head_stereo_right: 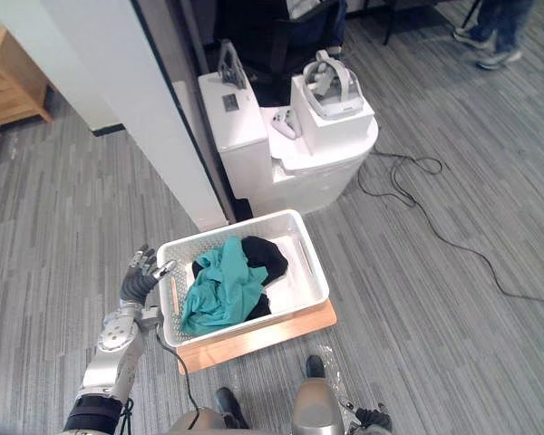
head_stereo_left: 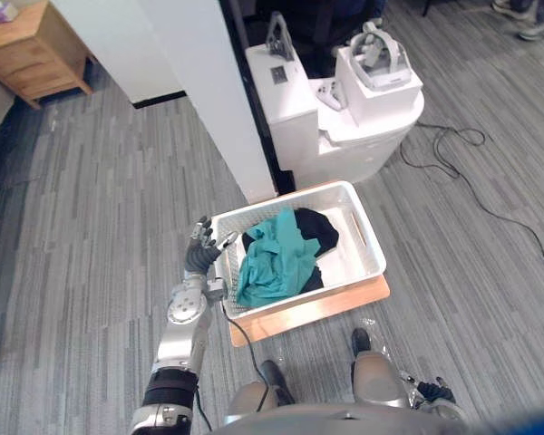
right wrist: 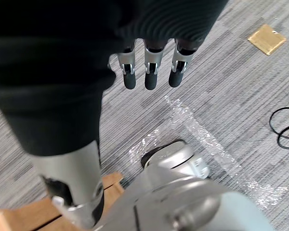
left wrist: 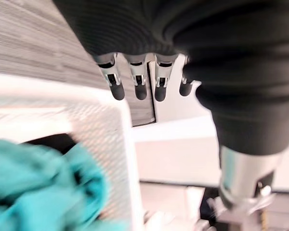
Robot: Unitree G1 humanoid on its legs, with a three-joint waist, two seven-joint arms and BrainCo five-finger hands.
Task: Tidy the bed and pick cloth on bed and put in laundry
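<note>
Where everything stands: the grey plank floor [head_stereo_left: 91, 236], with no bed to be seen from the head views.
White units: a cluster of white boxes [head_stereo_left: 290, 109] just beyond the basket, with a headset [head_stereo_left: 376, 54] on top of one.
Laundry basket: white, mesh-walled [head_stereo_left: 344, 258], sitting on a low wooden stand directly in front of the robot.
Teal cloth: bunched inside the basket [head_stereo_left: 274, 258] towards its left half, its lower edge reaching close to the near rim.
Black cloth: tucked under and behind the teal one [head_stereo_left: 319, 228], also inside the basket.
Left robot hand: at the basket's left rim [head_stereo_left: 202, 249], fingers spread loose and grasping nothing. Whether the thumb touches the rim I cannot tell.
Right robot hand: hanging low over the floor [right wrist: 151, 79], fingers straight and empty.
Step in hand: by the look of it, drawing the left robot hand clear now that the cloth is in the laundry.
Doing it well: lift up and outward, away from the mesh wall, keeping the fingers relaxed so that no tip hooks the rim or drags the teal edge back over it. The basket is light and could slide on its stand if nudged.
</note>
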